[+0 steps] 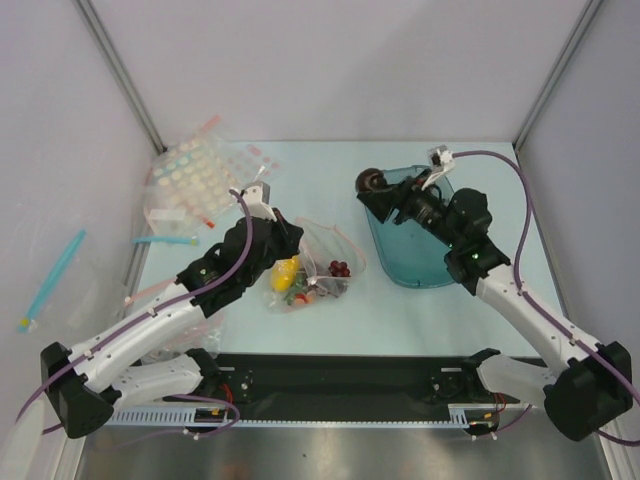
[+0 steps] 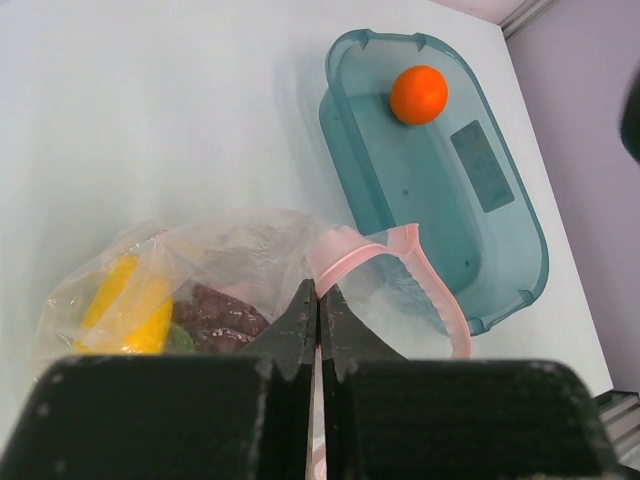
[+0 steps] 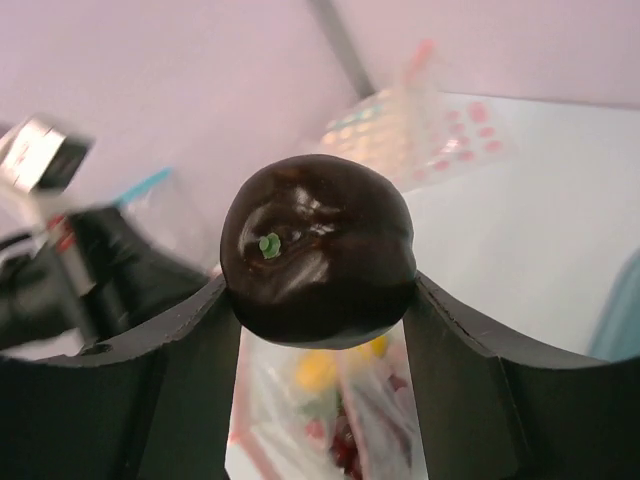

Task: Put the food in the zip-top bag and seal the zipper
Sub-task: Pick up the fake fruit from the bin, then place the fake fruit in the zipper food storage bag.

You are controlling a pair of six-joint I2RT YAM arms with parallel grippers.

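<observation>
Gripping the plum (image 3: 325,235), pinching the zip-top bag (image 1: 320,268)

Clamping the near-black plum between the two fingers of the right gripper (image 3: 320,305), pressed hard against either side of it — up at the far left end of the teal tray (image 1: 415,268) in the top view. Nipping the bag's mouth edge in the left gripper (image 2: 318,305), jaws pressed together on the plastic right beside the pale pink zipper (image 2: 438,285), leaving that strip bowed into an open loop. Lying inside the bag: the yellow lemon piece (image 2: 125,312), the dark grapes (image 2: 215,315), the little red-and-green bunch (image 1: 300,296). Sitting alone at the tray's far end — the orange (image 2: 418,94). Heaped well apart at the far left corner of the table (image 1: 310,180): dotted bags (image 1: 195,178)
</observation>
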